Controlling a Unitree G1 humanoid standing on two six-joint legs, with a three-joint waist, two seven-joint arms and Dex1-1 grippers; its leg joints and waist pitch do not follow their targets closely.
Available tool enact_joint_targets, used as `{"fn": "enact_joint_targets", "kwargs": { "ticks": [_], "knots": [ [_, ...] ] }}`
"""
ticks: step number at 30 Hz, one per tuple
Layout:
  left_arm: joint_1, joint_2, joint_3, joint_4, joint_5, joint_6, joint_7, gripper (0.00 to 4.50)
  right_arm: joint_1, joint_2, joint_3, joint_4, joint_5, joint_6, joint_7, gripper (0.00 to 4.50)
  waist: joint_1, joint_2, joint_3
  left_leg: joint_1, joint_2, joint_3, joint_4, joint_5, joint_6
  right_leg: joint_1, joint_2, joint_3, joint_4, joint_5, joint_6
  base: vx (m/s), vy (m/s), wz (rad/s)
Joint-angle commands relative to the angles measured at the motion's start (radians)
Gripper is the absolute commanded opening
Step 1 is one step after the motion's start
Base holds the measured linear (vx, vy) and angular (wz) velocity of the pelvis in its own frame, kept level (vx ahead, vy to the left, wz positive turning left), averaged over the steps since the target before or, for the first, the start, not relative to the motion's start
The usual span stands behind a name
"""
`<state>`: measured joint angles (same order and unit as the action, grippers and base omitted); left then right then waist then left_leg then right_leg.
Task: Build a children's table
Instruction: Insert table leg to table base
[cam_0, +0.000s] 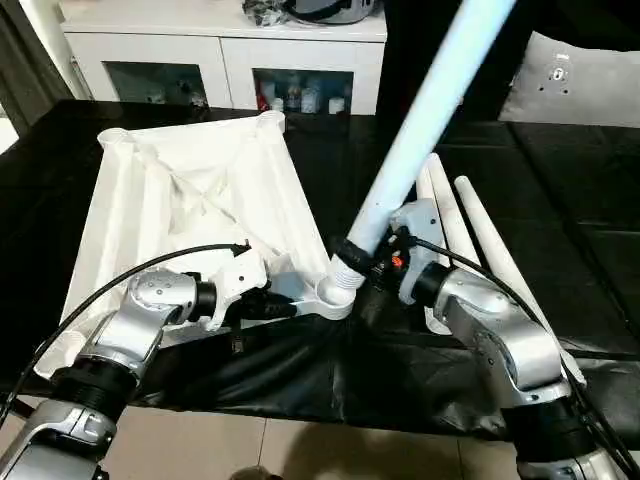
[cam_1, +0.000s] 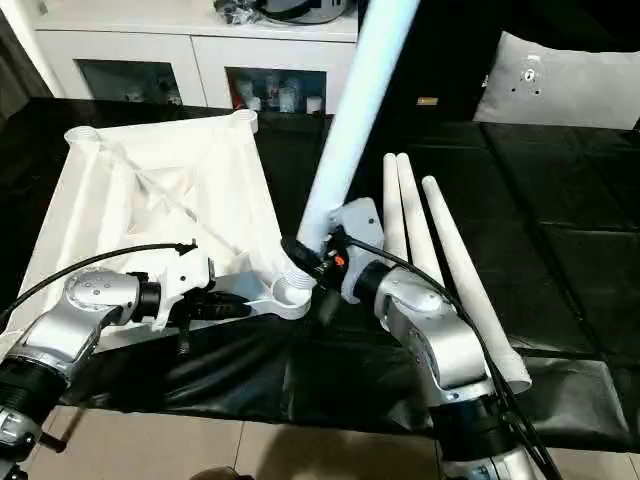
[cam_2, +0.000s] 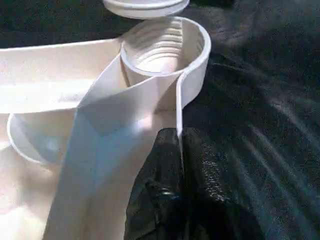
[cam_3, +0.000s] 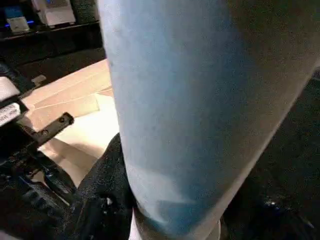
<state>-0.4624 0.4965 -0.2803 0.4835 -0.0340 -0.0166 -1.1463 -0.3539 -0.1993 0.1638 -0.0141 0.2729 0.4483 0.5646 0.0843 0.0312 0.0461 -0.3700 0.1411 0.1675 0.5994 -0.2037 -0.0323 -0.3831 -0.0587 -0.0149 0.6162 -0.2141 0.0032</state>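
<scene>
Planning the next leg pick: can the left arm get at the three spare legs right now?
Probably not: the left end effector is shut on the tabletop's rim, and the right arm's held leg stands between it and the spare legs.

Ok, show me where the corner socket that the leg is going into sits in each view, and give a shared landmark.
Left eye view: corner socket at the tabletop's near corner, low centre.
Right eye view: corner socket, left of centre.
Left wrist view: threaded ring at upper centre.
Right wrist view: hidden behind the leg.
Shared landmark: the held leg, whose threaded end meets the socket.
</scene>
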Motion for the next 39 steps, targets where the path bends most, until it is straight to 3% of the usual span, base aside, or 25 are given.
{"fn": "enact_joint_targets", "kwargs": {
  "ticks": [1,10,11,18,25,26,29,33,38,39],
  "knots": [
    [0.018,0.026,-0.032,0.021,0.059,0.007,-0.003,0.0,-0.018,0.0,0.007,0.004,0.005,0.008,0.019,1.88,0.001,-0.004,-0.053,0.016,0.082,-0.028,-0.085,-0.185,-0.007,0.03,-0.093,0.042,-0.063,-0.11,-0.228,0.0,0.0,0.0],
    [0.018,0.016,-0.013,-0.003,0.03,0.025,0.007,0.0,-0.074,0.001,0.025,0.048,0.003,0.01,0.055,1.88,0.004,-0.007,-0.057,0.018,0.083,-0.026,-0.082,-0.145,-0.004,0.031,-0.092,0.04,-0.055,-0.04,-0.239,0.0,0.0,0.0],
    [0.02,0.018,-0.011,-0.008,0.023,0.036,-0.002,0.44,-0.075,0.002,0.024,0.05,0.003,0.009,0.056,1.88,0.004,-0.006,-0.056,0.018,0.083,-0.026,-0.083,-0.153,-0.007,0.031,-0.092,0.04,-0.056,-0.047,-0.242,0.0,0.0,0.0],
    [0.038,0.046,0.004,-0.013,0.015,0.043,-0.013,1.0,-0.068,0.012,0.032,0.052,0.001,0.011,0.061,1.88,0.003,-0.007,-0.054,0.018,0.083,-0.027,-0.086,-0.185,-0.019,0.029,-0.092,0.042,-0.06,-0.093,-0.233,0.0,0.0,0.0],
    [0.043,0.056,0.01,-0.02,0.002,0.067,-0.026,1.0,-0.073,0.013,0.035,0.063,-0.002,0.01,0.068,1.88,0.004,-0.006,-0.053,0.02,0.083,-0.027,-0.089,-0.207,-0.032,0.026,-0.091,0.043,-0.062,-0.126,-0.225,0.0,0.0,0.0],
    [0.043,0.055,0.01,-0.018,0.0,0.068,-0.026,0.74,-0.074,0.013,0.034,0.065,-0.003,0.01,0.069,1.88,0.004,-0.006,-0.053,0.02,0.084,-0.027,-0.089,-0.203,-0.032,0.026,-0.091,0.043,-0.061,-0.12,-0.225,0.0,0.0,0.0],
    [0.043,0.053,0.01,-0.012,-0.003,0.071,-0.025,0.67,-0.075,0.011,0.036,0.069,-0.005,0.009,0.073,1.88,0.004,-0.009,-0.053,0.018,0.082,-0.026,-0.088,-0.187,-0.025,0.028,-0.091,0.043,-0.06,-0.096,-0.228,0.0,0.0,0.0],
    [0.038,0.047,0.012,0.007,0.001,0.057,-0.007,0.24,-0.078,0.007,0.04,0.074,-0.007,0.014,0.075,1.88,0.004,-0.008,-0.051,0.02,0.084,-0.026,-0.089,-0.208,-0.027,0.026,-0.092,0.044,-0.064,-0.138,-0.223,0.0,0.0,0.0],
    [0.031,0.032,0.009,0.019,0.002,0.049,-0.008,0.01,-0.091,-0.007,0.054,0.089,-0.023,0.028,0.086,1.88,0.004,-0.006,-0.051,0.021,0.084,-0.027,-0.09,-0.215,-0.034,0.025,-0.092,0.044,-0.065,-0.154,-0.218,0.0,0.0,0.0],
    [0.031,0.029,0.0,0.016,0.008,0.043,-0.012,0.0,-0.104,-0.011,0.055,0.105,-0.025,0.07,0.082,1.88,0.003,-0.007,-0.052,0.02,0.083,-0.026,-0.09,-0.21,-0.034,0.025,-0.091,0.044,-0.065,-0.143,-0.221,0.0,0.0,0.0]
  ]
}}
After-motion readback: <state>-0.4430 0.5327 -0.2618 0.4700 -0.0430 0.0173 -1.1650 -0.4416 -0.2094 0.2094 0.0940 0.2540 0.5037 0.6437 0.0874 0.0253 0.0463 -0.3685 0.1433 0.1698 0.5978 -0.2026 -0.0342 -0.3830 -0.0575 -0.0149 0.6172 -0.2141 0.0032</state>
